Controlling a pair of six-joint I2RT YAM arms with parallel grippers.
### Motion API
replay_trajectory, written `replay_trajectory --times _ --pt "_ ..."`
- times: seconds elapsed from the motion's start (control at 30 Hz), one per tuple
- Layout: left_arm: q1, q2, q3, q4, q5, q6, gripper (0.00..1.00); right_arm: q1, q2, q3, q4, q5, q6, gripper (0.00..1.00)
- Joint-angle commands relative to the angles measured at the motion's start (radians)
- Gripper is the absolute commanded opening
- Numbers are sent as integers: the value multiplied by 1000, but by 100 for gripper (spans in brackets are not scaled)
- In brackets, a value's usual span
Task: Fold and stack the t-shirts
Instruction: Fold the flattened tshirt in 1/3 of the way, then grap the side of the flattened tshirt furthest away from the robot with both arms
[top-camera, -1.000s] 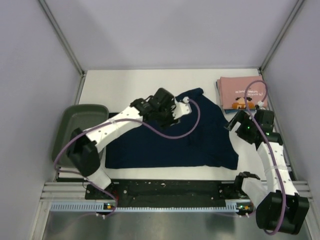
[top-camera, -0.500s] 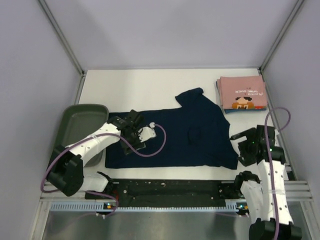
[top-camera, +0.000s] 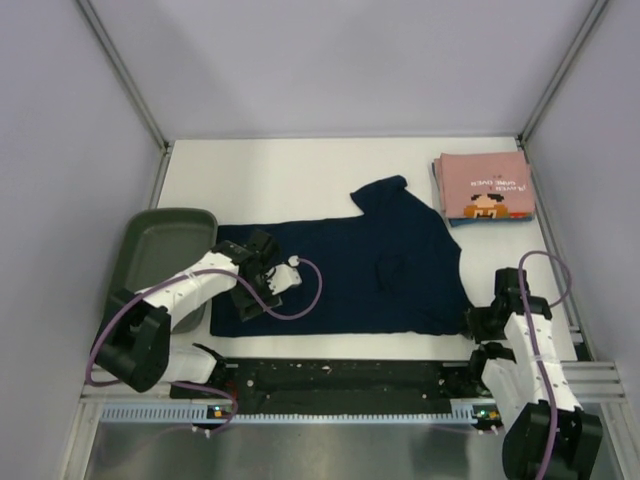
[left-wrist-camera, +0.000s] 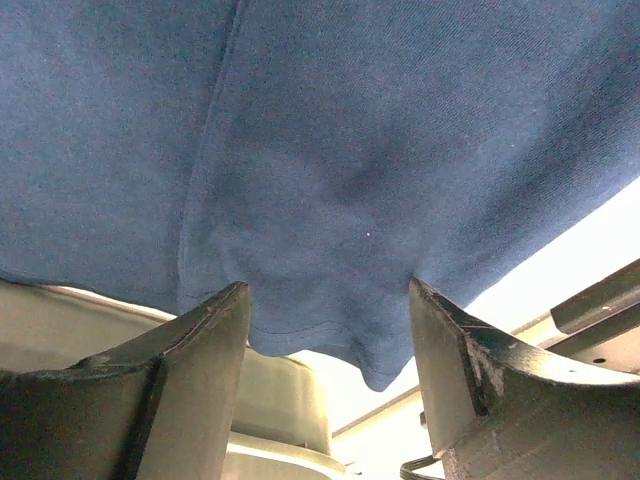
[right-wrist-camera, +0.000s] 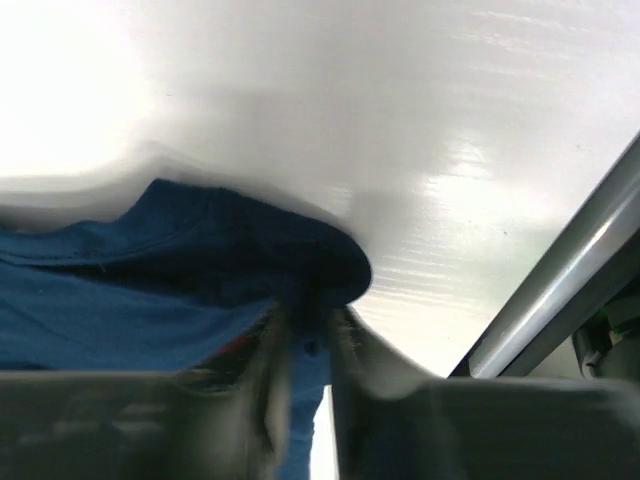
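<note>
The dark navy t-shirt (top-camera: 350, 270) lies spread flat across the middle of the white table. A pink t-shirt (top-camera: 485, 187), folded with its cartoon print up, rests at the back right. My left gripper (top-camera: 246, 303) is at the navy shirt's near left corner. In the left wrist view it (left-wrist-camera: 330, 300) stands open, and the navy hem (left-wrist-camera: 330, 330) hangs between its fingertips. My right gripper (top-camera: 478, 322) is at the shirt's near right corner. In the blurred right wrist view it (right-wrist-camera: 310, 315) is shut on the navy cloth (right-wrist-camera: 150, 280).
A dark green tray (top-camera: 150, 245) stands at the table's left edge, just beside my left arm. The metal rail (top-camera: 340, 378) with both arm bases runs along the near edge. Grey walls close in the left, back and right sides.
My left arm swung from the shirt's back middle to its near left corner. My right arm drew back from beside the pink shirt to the near right corner and shut on the navy cloth.
</note>
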Motion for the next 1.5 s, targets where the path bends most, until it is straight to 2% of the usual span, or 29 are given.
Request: replay_trajectory --times 0.0,0.03,0.37,0.6,0.73,0.77,0.8,0.87,0.97,1.0,1.1,1.17,1.23,1.3,1.4,1.47 --pt "5 -11 -8 -7 44 3 69 -45 44 31 59 78 33 3" --pt "5 -11 -13 -16 84 12 69 -70 60 35 61 78 16 0" --pt "-17 -66 -52 -96 306 129 75 -496 191 130 65 155 -254 0" --pt "-110 -39 -80 -92 414 104 75 -528 243 152 75 184 -272 0" --pt "-126 -4 -66 -108 375 101 74 -617 242 155 79 192 -340 0" --pt "-127 0 -56 -116 374 101 74 -637 239 158 84 192 -358 11" --pt "-126 -3 -45 -127 375 101 74 -642 235 169 85 199 -384 32" --pt "-119 -26 -2 -154 378 99 74 -642 216 198 85 221 -427 62" --pt "-75 -54 111 -199 404 101 75 -642 170 256 85 221 -458 87" --pt "-51 -51 157 -208 406 95 76 -642 159 277 91 200 -469 89" --pt "44 -13 280 -194 394 81 77 -642 165 337 160 47 -545 90" --pt "141 42 358 -156 372 75 77 -641 163 345 287 -219 -651 87" --pt "225 130 441 -127 345 54 77 -596 165 324 462 -427 -648 81" --pt "301 222 538 -125 345 34 75 -469 186 357 565 -437 -676 80" --pt "368 352 656 -127 326 18 74 -213 254 529 562 -296 -832 80" --pt "388 429 708 -122 287 4 73 -60 333 621 591 -281 -933 80"
